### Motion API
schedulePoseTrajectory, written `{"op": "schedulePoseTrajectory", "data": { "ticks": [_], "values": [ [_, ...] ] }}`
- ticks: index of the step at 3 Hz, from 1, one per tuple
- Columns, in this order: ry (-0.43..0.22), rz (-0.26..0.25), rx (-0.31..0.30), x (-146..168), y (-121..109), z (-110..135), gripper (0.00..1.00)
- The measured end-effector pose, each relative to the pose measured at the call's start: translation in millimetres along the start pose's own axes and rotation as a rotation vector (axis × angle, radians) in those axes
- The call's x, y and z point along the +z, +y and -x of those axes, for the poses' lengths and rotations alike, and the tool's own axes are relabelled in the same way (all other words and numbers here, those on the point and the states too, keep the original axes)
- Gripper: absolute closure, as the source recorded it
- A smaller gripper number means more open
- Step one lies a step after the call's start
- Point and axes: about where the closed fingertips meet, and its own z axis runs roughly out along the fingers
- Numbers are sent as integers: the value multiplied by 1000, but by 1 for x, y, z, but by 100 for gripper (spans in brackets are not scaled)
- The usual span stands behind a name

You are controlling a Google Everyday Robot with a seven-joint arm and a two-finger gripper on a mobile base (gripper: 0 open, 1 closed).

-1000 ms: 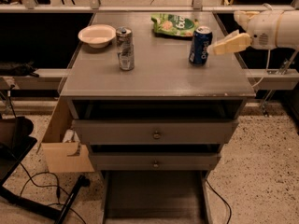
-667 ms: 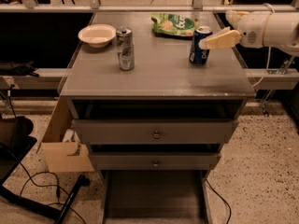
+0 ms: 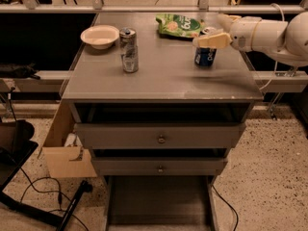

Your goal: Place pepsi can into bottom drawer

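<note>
Straddling the silver top of the pepsi can (image 3: pixel 205 57), the gripper (image 3: pixel 207 30) comes in from the right on a white arm (image 3: pixel 269 32). Its 2 beige fingers (image 3: pixel 211 40) are spread, 1 in front of the can's rim and 1 behind it; whether they touch the can, cannot tell. The can stands upright on the grey cabinet top (image 3: pixel 163 78), directly under the gripper. Just left of the gripper and further back lies a green snack bag (image 3: pixel 179 25). Well to its left stands 1 slim silver can (image 3: pixel 128 51), with a white bowl (image 3: pixel 99 36) beyond that. Far below the gripper, at floor level, the bottom drawer (image 3: pixel 159 198) is pulled out. Between them are 2 upper drawers (image 3: pixel 161 137), each partly out.
</note>
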Motion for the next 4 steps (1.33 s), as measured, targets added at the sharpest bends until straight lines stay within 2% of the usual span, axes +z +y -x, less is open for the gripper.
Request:
{"op": "schedulePoseTrajectory", "data": {
  "ticks": [1,2,3,4],
  "values": [
    [-3,-6,-1,1,-1,1,40],
    [-3,-6,-1,1,-1,1,68],
    [-3,-6,-1,1,-1,1,57],
    [-3,-6,-1,1,-1,1,26]
  ]
}}
